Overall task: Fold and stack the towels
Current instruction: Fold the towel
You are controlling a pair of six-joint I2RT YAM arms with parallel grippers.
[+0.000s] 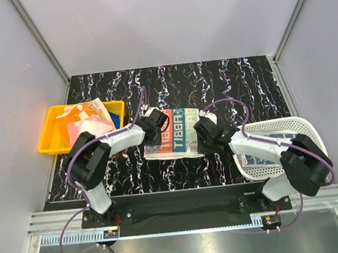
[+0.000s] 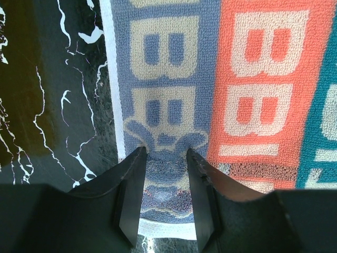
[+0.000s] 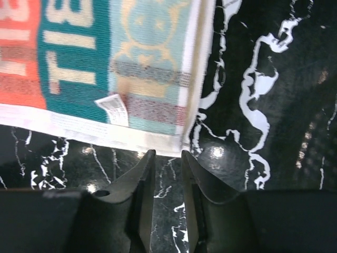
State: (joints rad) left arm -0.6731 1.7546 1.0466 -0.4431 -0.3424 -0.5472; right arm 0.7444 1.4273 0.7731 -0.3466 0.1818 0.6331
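The cartoon-printed towel, banded in blue, orange and teal with big white letters, lies flat in the middle of the black, white-veined tabletop, nearer its front edge. The left fingers stand spread over the towel's left edge. Its pile shows flat between them and nothing is pinched. The right fingers hang slightly parted over bare tabletop just beside one of the towel's right-hand corners, holding nothing. A small white label lies by that hem. A heap of pink, orange-printed and blue towels fills the yellow plastic tray at the left edge. A white mesh basket sits at the right edge.
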